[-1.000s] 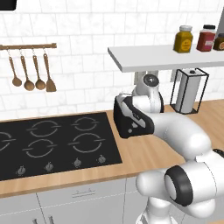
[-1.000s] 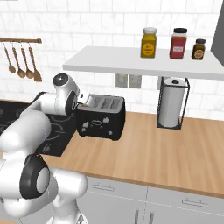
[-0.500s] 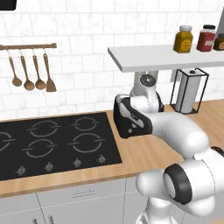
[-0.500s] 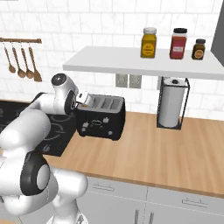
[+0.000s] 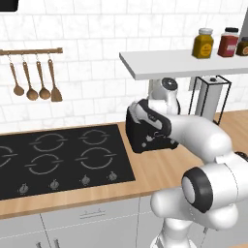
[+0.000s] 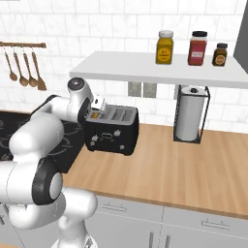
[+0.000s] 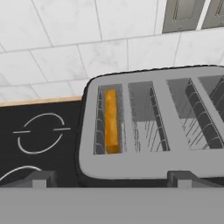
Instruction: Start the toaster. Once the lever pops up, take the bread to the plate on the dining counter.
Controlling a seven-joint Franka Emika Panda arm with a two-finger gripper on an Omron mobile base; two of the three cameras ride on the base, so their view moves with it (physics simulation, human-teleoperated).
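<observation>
The black toaster (image 6: 112,131) stood on the wood-topped wall counter (image 6: 169,167), just beside the black stove (image 5: 53,157), which lay at its 9 o'clock in the right base view; its long axis ran along the tiled wall, and its front with the small light controls faced the camera in that view. In the hand view the toaster (image 7: 153,127) showed its grey top from above, the slots lying side by side with their lengths running from 12 to 6 o'clock. The bread (image 7: 111,120) stood on edge in the slot farthest toward 9 o'clock, sunk within it, its orange-tan upper edge aligned with the slot. The gripper (image 7: 111,178) hung above the stove-side end of the toaster, its fingers spread fully apart and holding nothing; one dark fingertip (image 7: 39,179) appeared at 7 o'clock and the other at 5 o'clock of the hand view. In the left base view the arm covered much of the toaster (image 5: 145,133). A paper-towel roll (image 6: 189,118) in a wire holder stood at 3 o'clock of the toaster, well apart, below a white shelf (image 6: 160,75) carrying three jars (image 6: 164,47). Compared with one second earlier, the wrist had risen slightly above the toaster, while the toaster was unmoved.
</observation>
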